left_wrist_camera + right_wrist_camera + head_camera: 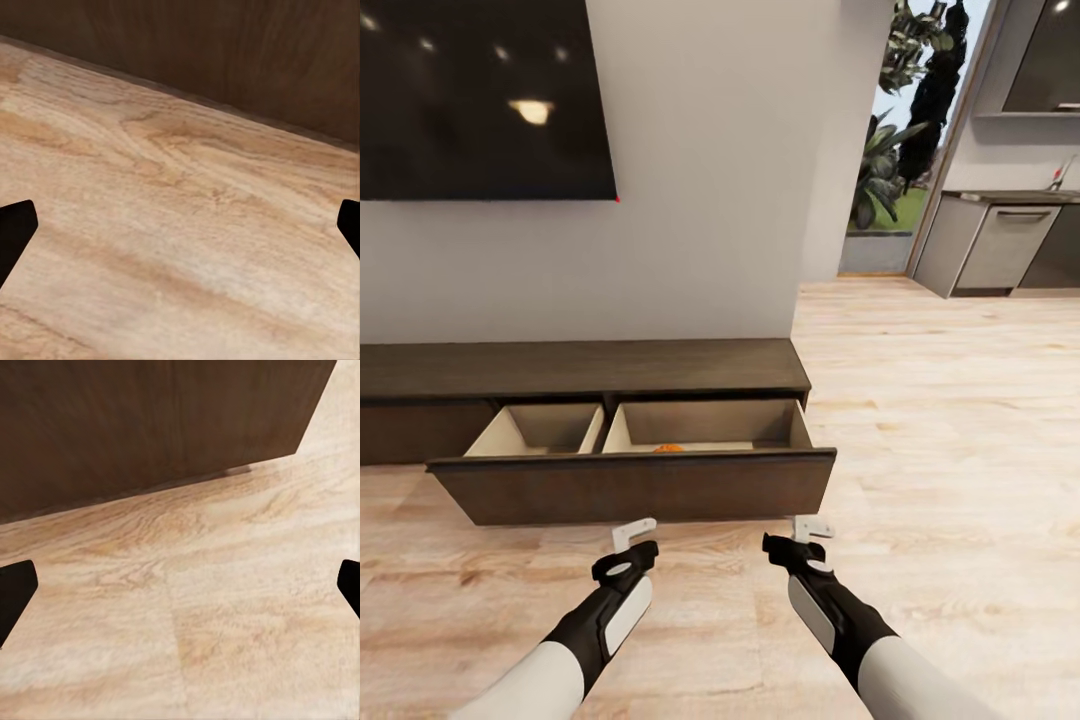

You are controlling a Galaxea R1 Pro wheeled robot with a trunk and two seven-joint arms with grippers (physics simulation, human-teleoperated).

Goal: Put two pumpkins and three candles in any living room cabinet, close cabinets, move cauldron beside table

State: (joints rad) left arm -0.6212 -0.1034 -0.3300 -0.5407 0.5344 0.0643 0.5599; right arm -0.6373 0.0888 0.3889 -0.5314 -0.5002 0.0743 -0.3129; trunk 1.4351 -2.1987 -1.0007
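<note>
I stand in front of the cabinet (580, 368), the long dark-brown box low in the middle of the head picture. Its wide drawer (632, 485) is pulled out toward me. Inside the right part, near the front, I see a bit of orange (I think it is a pumpkin (669, 447), mostly hidden by the drawer front). My left claw (634, 533) and my right claw (812, 528) sit low in the picture, just before the drawer. Both are open wide and hold nothing. I see no candles here. I think this step is closing the drawer or going for more things. Next I must push the front in evenly.
</note>
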